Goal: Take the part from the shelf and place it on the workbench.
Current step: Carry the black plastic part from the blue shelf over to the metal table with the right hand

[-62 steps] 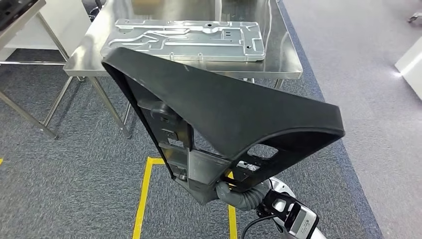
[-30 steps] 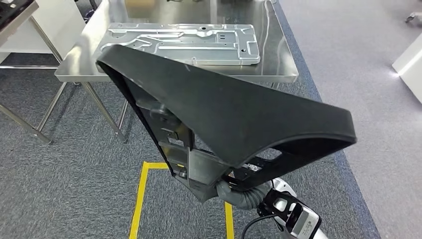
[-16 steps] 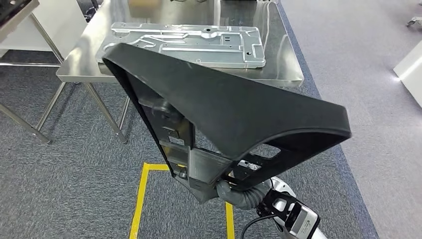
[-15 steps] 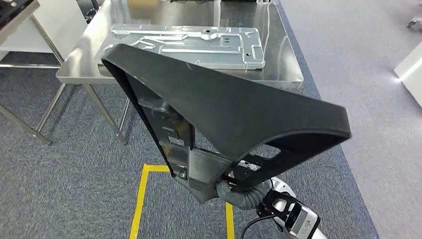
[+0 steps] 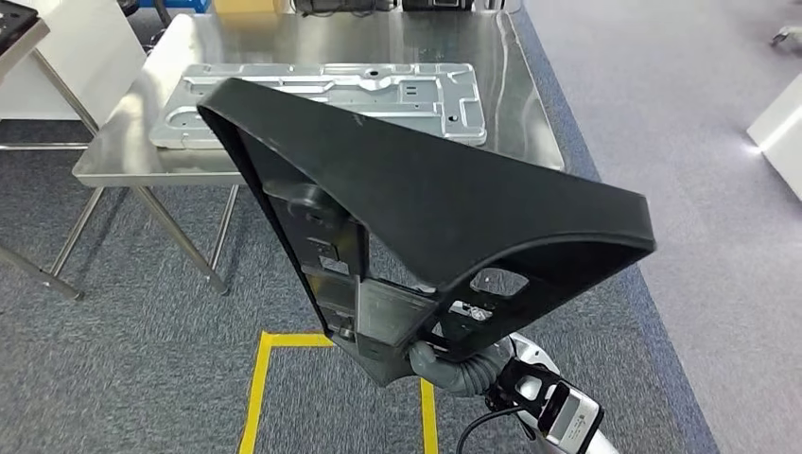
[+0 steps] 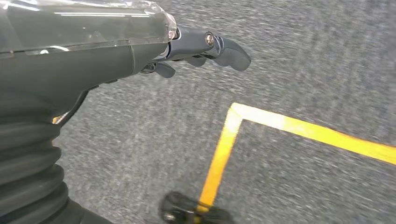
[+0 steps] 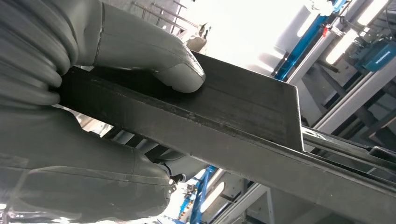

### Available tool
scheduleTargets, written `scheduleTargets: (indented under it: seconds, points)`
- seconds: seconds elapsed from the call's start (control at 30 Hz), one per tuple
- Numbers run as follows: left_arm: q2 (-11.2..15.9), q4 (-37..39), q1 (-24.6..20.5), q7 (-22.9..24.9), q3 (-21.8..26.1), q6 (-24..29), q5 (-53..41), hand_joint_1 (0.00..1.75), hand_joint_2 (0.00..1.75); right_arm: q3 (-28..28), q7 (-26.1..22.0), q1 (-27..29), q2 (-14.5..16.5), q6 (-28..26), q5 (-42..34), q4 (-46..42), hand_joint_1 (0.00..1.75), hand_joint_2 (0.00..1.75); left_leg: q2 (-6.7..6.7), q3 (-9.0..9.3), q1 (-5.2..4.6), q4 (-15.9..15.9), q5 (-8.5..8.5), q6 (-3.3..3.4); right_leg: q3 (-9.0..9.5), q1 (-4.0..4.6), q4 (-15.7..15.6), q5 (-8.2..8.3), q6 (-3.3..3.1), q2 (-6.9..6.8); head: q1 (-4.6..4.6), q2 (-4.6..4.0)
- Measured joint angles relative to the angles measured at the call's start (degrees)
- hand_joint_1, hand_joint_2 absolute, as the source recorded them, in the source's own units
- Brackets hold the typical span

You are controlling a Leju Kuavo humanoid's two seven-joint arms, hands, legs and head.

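A large black triangular part (image 5: 444, 208) stands tilted in front of me, its ribbed inner side facing left. My right hand (image 5: 437, 364) grips its lower corner from beneath. In the right wrist view the thumb (image 7: 154, 51) presses on the part's flat black edge (image 7: 243, 116). Beyond the part stands the steel workbench (image 5: 530, 123) with a stamped silver metal plate (image 5: 322, 99) lying on it. My left hand (image 6: 140, 51) hangs over the carpet, its fingers (image 6: 229, 49) loosely apart and holding nothing.
Yellow tape (image 5: 253, 397) marks a square on the grey carpet below the part. A white table (image 5: 57, 57) stands to the workbench's left, and a white object (image 5: 780, 123) sits at the right edge. The workbench's right strip beside the plate is bare.
The camera has moved: the workbench now sits lower and further left in the picture, with more of its far end showing. The part stays held in my right hand.
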Motion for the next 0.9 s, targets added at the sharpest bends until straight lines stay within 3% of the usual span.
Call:
scheduleTargets:
  seconds: [0.07,0.17,0.23,0.3,0.37,0.4,0.43,0.47,0.5,0.57,0.7,0.77,0.83,0.9]
  points:
    - [0.0,0.0,0.0,0.0,0.0,0.0,0.0,0.0,1.75,0.0,0.0,0.0,0.1,0.0,0.0,0.1,1.75,1.75,-0.01,1.44,-0.43,-3.0,-0.2,0.63,0.65,0.02,-0.1,-0.76,0.6,0.06,0.0,0.0]
    - [0.0,0.0,0.0,0.0,0.0,0.0,0.0,0.0,1.75,0.0,0.0,0.0,0.1,0.0,0.0,0.1,1.75,1.75,-0.18,3.0,-0.28,-4.8,-1.25,1.36,0.43,-0.04,1.5,-0.14,1.6,-0.03,0.0,0.0]
    - [-0.1,0.0,-0.1,0.0,0.0,0.0,0.0,0.0,1.75,0.0,0.0,0.0,0.1,0.0,-0.1,0.1,1.75,1.75,-0.26,4.58,0.01,-5.6,-1.76,1.88,-2.57,-0.23,6.7,-0.4,2.2,-0.12,0.01,0.0]
    - [-0.1,0.0,-0.1,0.0,0.0,0.0,0.0,0.0,1.75,0.0,0.0,0.0,0.1,0.0,-0.1,0.2,1.75,1.75,-0.27,5.77,0.08,-6.0,-2.62,2.14,-7.65,-0.66,13.5,-2.86,2.77,-0.18,0.02,0.0]
    - [-0.1,0.0,0.0,0.0,0.0,0.0,0.0,0.0,1.75,0.0,0.0,0.3,0.1,0.0,-0.1,0.3,1.75,1.75,-0.36,7.01,0.11,-6.0,-3.7,2.08,-11.53,-1.09,16.5,-4.97,3.29,-0.22,0.02,0.0]
    - [-0.2,0.0,0.0,0.0,0.0,0.0,0.0,0.0,1.75,0.0,0.0,0.4,0.1,0.0,-0.1,0.4,1.75,1.75,-0.41,7.8,0.14,-6.0,-4.33,1.97,-12.29,-1.24,15.6,-4.55,3.5,-0.26,0.02,0.0]
    - [-0.3,0.0,0.0,0.0,0.0,0.0,0.0,0.0,1.75,-0.1,0.0,0.6,0.1,0.0,0.0,0.4,1.75,1.75,-0.47,8.71,0.2,-6.0,-5.0,1.82,-12.18,-1.33,13.0,-2.79,3.64,-0.32,0.02,0.0]
    - [-0.3,0.0,0.0,-0.1,0.0,0.0,0.0,0.0,1.75,-0.1,0.0,0.9,0.1,-0.1,0.2,0.4,1.75,1.75,-0.52,9.62,0.25,-6.0,-5.72,1.61,-11.5,-1.37,9.2,0.4,3.65,-0.39,0.02,0.0]
    - [-0.4,0.0,0.0,-0.2,0.0,0.0,0.0,0.0,1.75,-0.2,0.0,1.4,0.1,-0.2,0.6,0.4,1.75,1.75,-0.57,10.55,0.28,-6.0,-6.41,1.33,-10.85,-1.29,6.0,3.5,3.42,-0.45,0.02,0.0]
    - [-0.5,0.0,0.0,-0.5,0.1,0.0,0.2,0.0,1.75,-0.3,0.0,2.5,0.1,-0.7,2.0,0.5,1.75,1.75,-0.77,11.47,0.28,-6.2,-7.56,0.56,-10.17,-0.93,2.2,6.97,2.48,-0.47,0.09,0.0]
    - [-0.7,0.0,0.0,-0.9,0.4,0.1,0.6,0.0,1.75,-0.4,0.0,3.8,0.3,-1.4,4.8,0.4,1.75,1.75,-0.77,11.83,0.28,-4.3,-8.02,-0.75,-8.79,-0.82,1.5,6.25,0.4,-0.68,0.16,0.0]
    - [-0.8,0.0,0.0,-1.0,0.4,0.0,0.7,0.0,1.75,-0.4,0.1,3.7,0.4,-1.6,5.8,0.4,1.75,1.75,-0.66,8.93,0.4,1.3,-9.0,-1.0,-7.29,-0.78,1.0,5.43,-0.33,-1.12,0.15,0.0]
    - [-0.8,0.0,0.0,-1.0,0.5,-0.1,0.7,0.0,1.75,-0.5,0.2,3.7,0.4,-1.8,6.3,0.4,1.75,1.75,-0.64,3.99,0.39,8.4,-11.87,-1.27,-6.16,-0.57,0.9,4.38,-0.72,-1.42,0.15,0.0]
    - [-0.8,0.0,0.3,-1.0,0.6,-0.3,0.7,0.0,1.75,-0.6,0.3,3.8,0.4,-1.9,6.4,0.4,1.75,1.75,-0.64,0.61,0.39,10.7,-13.36,-1.33,-4.78,-0.36,0.9,3.18,-0.82,-1.46,0.15,0.0]
